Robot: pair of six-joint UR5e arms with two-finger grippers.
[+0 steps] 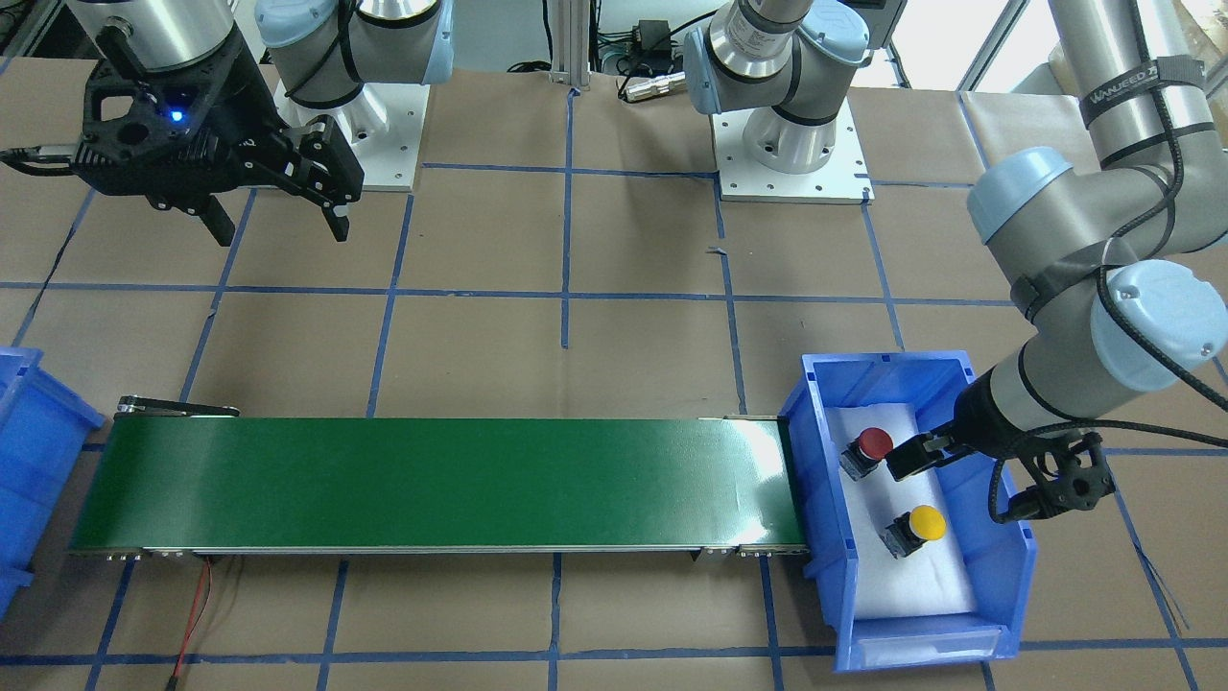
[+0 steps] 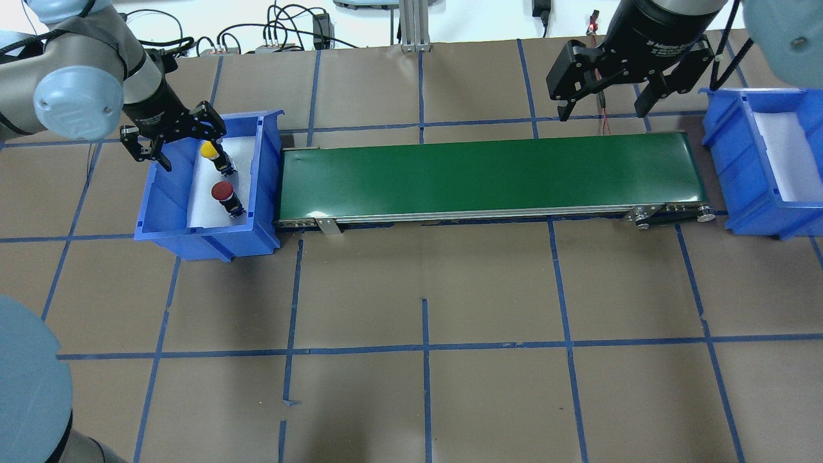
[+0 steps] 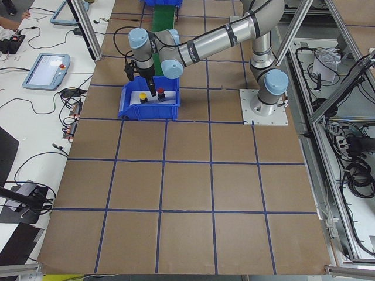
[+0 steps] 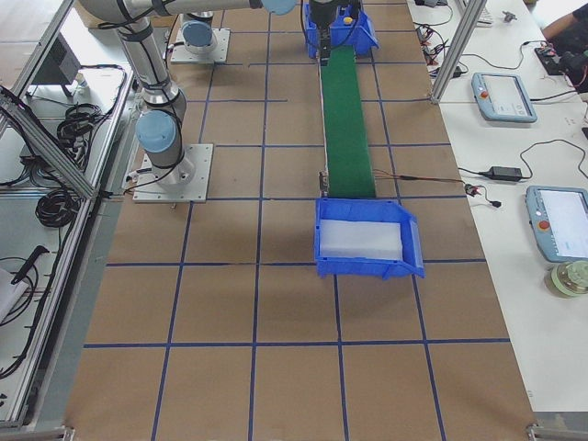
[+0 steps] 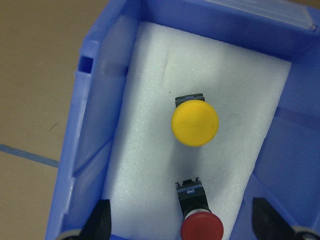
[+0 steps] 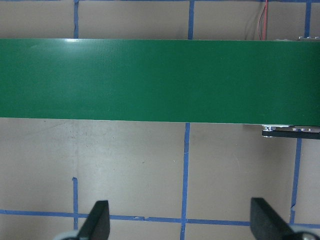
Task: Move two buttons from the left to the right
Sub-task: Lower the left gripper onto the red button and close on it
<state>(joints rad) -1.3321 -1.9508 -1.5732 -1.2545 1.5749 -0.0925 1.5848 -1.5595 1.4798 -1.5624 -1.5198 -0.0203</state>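
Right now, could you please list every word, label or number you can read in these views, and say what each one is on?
"WANJEED": on the black strap round the left arm; the characters after it are blurred.
"2F Adaptive": on the body above the right gripper; the rest cannot be read.
Print on the left gripper collar: too small to read.
Tablet screens beside the table: too small to read.

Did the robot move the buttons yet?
Not yet. Nothing looks done: the round red-capped button and the round yellow-capped button both lie in the left blue plastic bin. The left pincer hangs open over them. Carrying both to the right is left.
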